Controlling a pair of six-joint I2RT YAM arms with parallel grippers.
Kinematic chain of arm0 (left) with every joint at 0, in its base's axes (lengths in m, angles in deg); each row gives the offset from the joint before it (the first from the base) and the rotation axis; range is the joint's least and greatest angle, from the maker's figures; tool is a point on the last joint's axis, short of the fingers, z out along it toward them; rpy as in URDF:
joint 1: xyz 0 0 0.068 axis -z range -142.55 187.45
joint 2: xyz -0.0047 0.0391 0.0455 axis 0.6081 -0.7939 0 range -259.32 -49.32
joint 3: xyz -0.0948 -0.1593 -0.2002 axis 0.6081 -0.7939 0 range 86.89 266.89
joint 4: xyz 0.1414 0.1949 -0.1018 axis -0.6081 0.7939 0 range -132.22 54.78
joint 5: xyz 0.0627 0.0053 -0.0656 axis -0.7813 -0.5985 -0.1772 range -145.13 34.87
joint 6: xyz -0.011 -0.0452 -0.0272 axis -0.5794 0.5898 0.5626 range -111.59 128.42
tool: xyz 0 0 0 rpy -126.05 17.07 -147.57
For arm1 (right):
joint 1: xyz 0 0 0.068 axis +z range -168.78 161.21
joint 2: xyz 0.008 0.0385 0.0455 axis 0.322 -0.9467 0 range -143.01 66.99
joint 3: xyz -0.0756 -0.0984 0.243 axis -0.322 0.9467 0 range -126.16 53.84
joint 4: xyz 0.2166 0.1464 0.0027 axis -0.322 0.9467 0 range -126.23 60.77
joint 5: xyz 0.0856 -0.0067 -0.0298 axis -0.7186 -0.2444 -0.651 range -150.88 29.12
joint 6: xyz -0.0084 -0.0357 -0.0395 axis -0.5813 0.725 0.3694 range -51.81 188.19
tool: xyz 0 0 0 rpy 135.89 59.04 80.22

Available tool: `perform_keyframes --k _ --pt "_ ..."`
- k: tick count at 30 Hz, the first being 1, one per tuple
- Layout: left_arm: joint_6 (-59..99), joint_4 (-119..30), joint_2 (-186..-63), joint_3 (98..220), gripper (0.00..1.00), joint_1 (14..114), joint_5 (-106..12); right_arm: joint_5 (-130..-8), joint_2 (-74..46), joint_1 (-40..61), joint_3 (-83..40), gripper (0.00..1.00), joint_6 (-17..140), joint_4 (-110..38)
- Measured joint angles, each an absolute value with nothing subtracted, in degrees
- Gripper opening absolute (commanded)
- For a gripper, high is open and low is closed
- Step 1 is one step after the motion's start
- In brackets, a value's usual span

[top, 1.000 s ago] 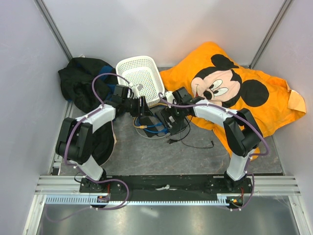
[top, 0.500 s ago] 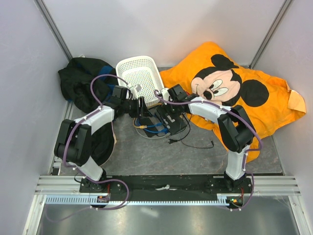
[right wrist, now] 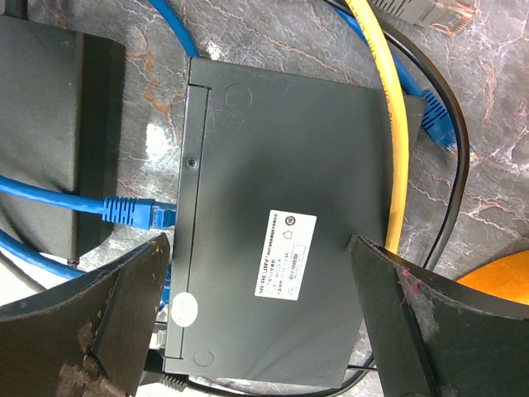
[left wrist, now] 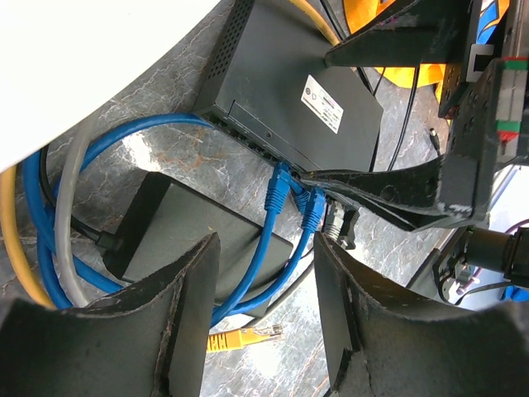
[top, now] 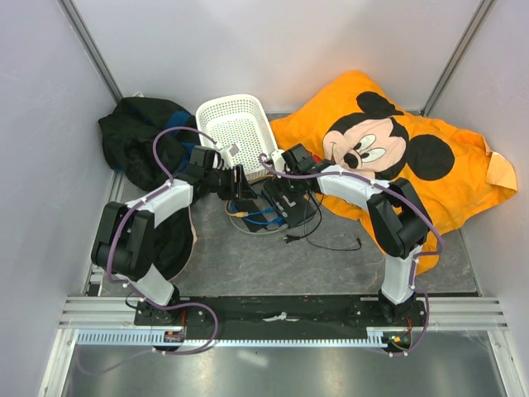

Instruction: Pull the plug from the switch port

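Observation:
The switch (right wrist: pixel 273 165) is a flat black box with a white label (right wrist: pixel 285 252). It also shows in the left wrist view (left wrist: pixel 331 103). Two blue plugs (left wrist: pixel 281 186) sit in ports along its edge, and one shows in the right wrist view (right wrist: pixel 132 211). A grey plug (left wrist: pixel 335 223) sits beside them. My right gripper (right wrist: pixel 264 331) is open wide, its jaws straddling the switch with a fingertip (right wrist: pixel 116 331) close to the port edge. My left gripper (left wrist: pixel 264 306) is open above the blue cables, a short way from the plugs.
A plain black power brick (left wrist: pixel 190 223) lies beside the switch. A loose yellow plug (left wrist: pixel 248 335) and coiled cables (top: pixel 260 219) lie on the grey table. A white basket (top: pixel 238 124), a black cloth (top: pixel 136 136) and an orange Mickey pillow (top: pixel 388 149) lie behind.
My right arm has swung left and its gripper has settled over the switch. My left arm has barely moved.

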State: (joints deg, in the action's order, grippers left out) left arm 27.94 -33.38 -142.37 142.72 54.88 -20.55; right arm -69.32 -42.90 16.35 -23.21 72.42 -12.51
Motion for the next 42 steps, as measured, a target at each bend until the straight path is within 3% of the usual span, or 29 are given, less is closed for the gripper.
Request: perform_keyframes --k 27,31,42 --pt "27.94 -33.40 -142.37 142.50 0.56 54.88 -20.26 -60.69 -42.74 18.64 -21.68 0.98 71.39 -12.81" --pt "28.10 -34.49 -142.83 142.52 0.56 54.88 -18.29 -63.93 -42.94 17.18 -22.25 0.87 71.68 -12.14" --pt "28.08 -37.95 -152.88 148.01 0.54 55.73 -10.95 -82.35 -45.24 8.57 -25.40 0.88 72.07 -9.25"
